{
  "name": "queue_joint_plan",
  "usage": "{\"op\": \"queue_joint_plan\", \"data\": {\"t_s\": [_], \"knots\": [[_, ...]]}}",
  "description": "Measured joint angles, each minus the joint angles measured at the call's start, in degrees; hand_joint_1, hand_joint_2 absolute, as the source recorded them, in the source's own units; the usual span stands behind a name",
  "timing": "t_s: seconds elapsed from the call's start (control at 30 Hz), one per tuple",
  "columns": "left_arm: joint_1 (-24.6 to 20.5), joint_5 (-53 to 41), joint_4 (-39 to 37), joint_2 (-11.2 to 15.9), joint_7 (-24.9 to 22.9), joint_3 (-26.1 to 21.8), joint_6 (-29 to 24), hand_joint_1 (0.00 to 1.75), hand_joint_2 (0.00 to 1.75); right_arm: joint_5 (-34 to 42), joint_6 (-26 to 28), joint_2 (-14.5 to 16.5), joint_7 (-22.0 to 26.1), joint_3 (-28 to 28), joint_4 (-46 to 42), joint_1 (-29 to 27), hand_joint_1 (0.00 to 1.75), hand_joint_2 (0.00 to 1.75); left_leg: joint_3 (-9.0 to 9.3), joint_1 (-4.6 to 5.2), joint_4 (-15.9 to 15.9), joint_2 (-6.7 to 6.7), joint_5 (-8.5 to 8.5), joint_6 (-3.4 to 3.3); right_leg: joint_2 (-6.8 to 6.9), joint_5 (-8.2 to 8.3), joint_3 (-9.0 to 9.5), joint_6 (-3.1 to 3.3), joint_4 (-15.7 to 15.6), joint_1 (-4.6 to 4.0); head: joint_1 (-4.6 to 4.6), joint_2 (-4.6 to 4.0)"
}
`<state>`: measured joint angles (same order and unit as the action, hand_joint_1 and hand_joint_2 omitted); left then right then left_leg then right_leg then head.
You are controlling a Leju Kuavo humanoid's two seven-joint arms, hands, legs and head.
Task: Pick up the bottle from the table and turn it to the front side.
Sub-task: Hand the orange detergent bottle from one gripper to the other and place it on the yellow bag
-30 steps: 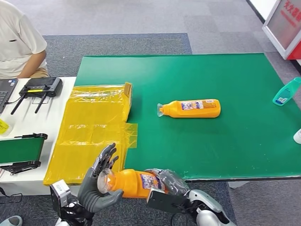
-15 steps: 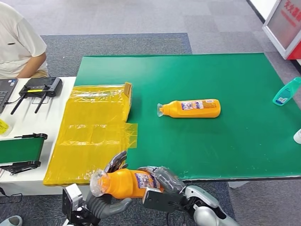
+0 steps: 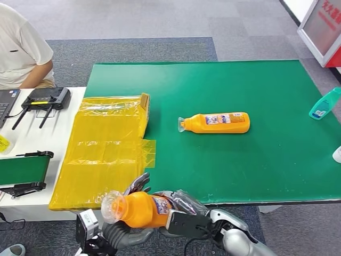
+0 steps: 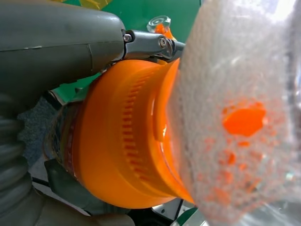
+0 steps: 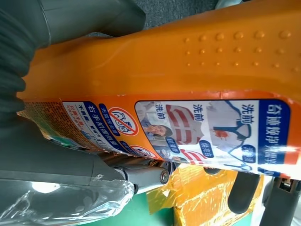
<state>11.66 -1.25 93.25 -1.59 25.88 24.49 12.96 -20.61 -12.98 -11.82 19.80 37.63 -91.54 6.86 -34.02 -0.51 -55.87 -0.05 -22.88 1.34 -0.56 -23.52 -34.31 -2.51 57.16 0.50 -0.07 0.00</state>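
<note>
an orange plastic bottle with a clear cap and a printed label point(image 3: 140, 208) is held lying on its side in the air, just in front of the near edge of the green-covered table point(image 3: 257, 160), cap end toward the robot's left. the right hand point(image 3: 183, 205) is wrapped around the bottle's base end, fingers closed on the labelled body; in the right wrist view the label point(image 5: 199, 129) shows blue and white panels with printed characters and a row of raised dots above it. the left hand point(image 3: 127, 226) cups the neck end from beneath, its thumb and fingers spread open around the orange shoulder of the bottle just behind the clear cap point(image 3: 110, 206). a second orange plastic bottle point(image 3: 215, 123) lies on its side near the middle of the green table. yellow plastic sheeting point(image 3: 104, 152) covers the left end of the table, a teal bottle point(image 3: 325, 104) lies at the far right edge, and a seated person in a white shirt point(image 3: 20, 45) is at the far left.
</note>
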Motion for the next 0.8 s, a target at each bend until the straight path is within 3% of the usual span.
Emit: {"op": "queue_joint_plan", "data": {"t_s": [0.3, 0.33, 0.43, 0.47, 0.6, 0.8], "knots": [[-0.25, -0.03, -0.48, 0.58, 0.07, 0.58, -0.27, 0.01, 1.75, 0.52, 0.05, -0.25, 0.19, 0.7, -0.3, 0.06, 1.75, 1.75, -0.01, 0.0, 0.0, 0.0, 0.0, 0.0, 0.0, 0.0, 0.0, 0.0, 0.0, 0.0, 0.0, 0.0], [-0.27, -0.08, -0.49, 0.66, 0.1, 0.7, -0.45, 0.25, 1.75, 0.85, 0.07, -0.25, 0.32, 0.78, -0.35, 0.05, 1.75, 1.75, -0.01, 0.0, 0.0, 0.0, 0.0, 0.0, 0.0, 0.0, 0.0, 0.0, 0.0, 0.0, 0.0, 0.0], [-0.31, -0.33, -0.57, 0.91, 0.23, 1.14, -1.02, 1.53, 1.75, 2.17, 0.06, -0.25, 0.77, 1.22, -0.81, -0.1, 1.75, 1.75, -0.01, 0.0, 0.0, 0.0, 0.0, 0.0, 0.0, 0.0, -0.01, 0.0, 0.0, 0.0, 0.0, 0.0], [-0.31, -0.4, -0.61, 0.98, 0.31, 1.27, -1.16, 1.72, 1.75, 2.51, 0.05, -0.25, 0.84, 1.39, -0.94, -0.19, 1.74, 1.75, -0.01, 0.0, 0.0, 0.0, 0.0, 0.0, 0.0, 0.0, -0.01, 0.0, 0.0, 0.0, 0.0, 0.0], [-0.32, -0.48, -0.67, 1.33, 0.6, 1.69, -1.54, 1.75, 1.75, 3.28, 0.15, -0.25, 0.93, 1.73, -1.04, -0.92, 1.64, 1.75, -0.02, 0.0, 0.0, 0.0, -0.01, 0.0, 0.0, -0.01, -0.02, 0.0, 0.0, 0.0, 0.0, 0.0], [-0.05, -0.38, -0.68, 1.92, 0.25, 1.93, -2.14, 1.75, 1.75, 4.34, 0.69, -0.22, 1.44, 1.76, -0.69, -2.48, 1.74, 1.75, -0.04, 0.0, 0.0, 0.0, -0.01, 0.0, 0.0, -0.01, -0.04, 0.01, 0.0, 0.0, 0.0, 0.0]]}}
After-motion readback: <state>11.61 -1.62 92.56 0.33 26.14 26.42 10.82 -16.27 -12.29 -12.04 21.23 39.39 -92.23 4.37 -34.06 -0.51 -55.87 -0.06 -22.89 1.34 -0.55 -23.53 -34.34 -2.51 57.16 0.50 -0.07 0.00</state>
